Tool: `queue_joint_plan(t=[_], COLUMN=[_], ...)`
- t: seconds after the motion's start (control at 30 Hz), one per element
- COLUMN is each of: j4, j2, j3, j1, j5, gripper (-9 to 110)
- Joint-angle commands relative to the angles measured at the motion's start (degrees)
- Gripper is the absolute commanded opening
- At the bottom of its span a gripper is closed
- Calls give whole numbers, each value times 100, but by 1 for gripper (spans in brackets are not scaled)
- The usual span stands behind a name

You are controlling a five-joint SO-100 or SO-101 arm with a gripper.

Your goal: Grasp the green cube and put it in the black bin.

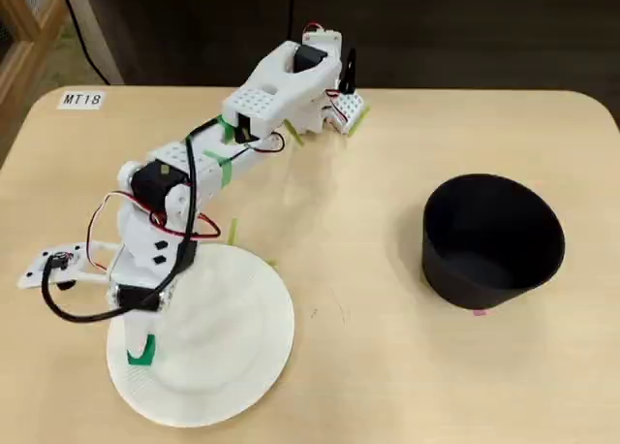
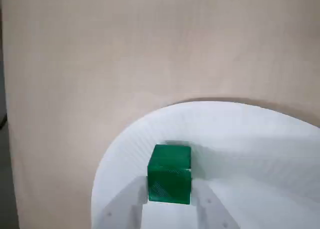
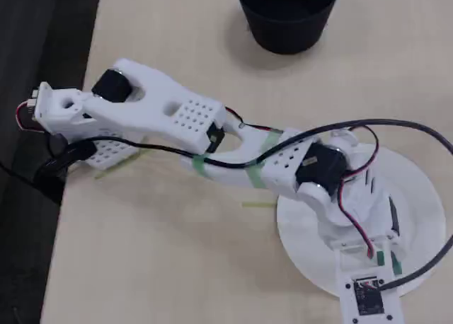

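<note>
1. My white two-finger gripper point(image 2: 170, 209) is down over the white paper plate point(image 2: 240, 154), fingers either side of the small bright green cube point(image 2: 170, 173); clamped or not, cannot tell.
2. Round matte black bin point(image 1: 492, 242) stands well apart on the pale wooden bench point(image 1: 368, 366).

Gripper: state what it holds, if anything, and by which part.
In the wrist view the gripper has a finger on either side of the green cube, at its lower side faces, on the white plate. Whether it is actually clamped cannot be told.
</note>
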Motion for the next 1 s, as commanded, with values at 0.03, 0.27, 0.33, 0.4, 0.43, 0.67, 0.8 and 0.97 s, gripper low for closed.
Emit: queue_joint_plan(t=[0.03, 0.27, 0.33, 0.4, 0.43, 0.67, 0.8, 0.97], j4=[26, 255, 343, 457, 545, 1318, 1978, 2048], j2=[149, 624, 853, 1116, 1266, 2224, 2769, 4271], j3=[-211, -211, -211, -211, -211, -211, -193, 1512], j1=[0, -264, -352, -439, -483, -659, -791, -1274], j5=[18, 158, 255, 404, 492, 1046, 1327, 1793], gripper=[0, 0, 0, 0, 0, 0, 0, 0])
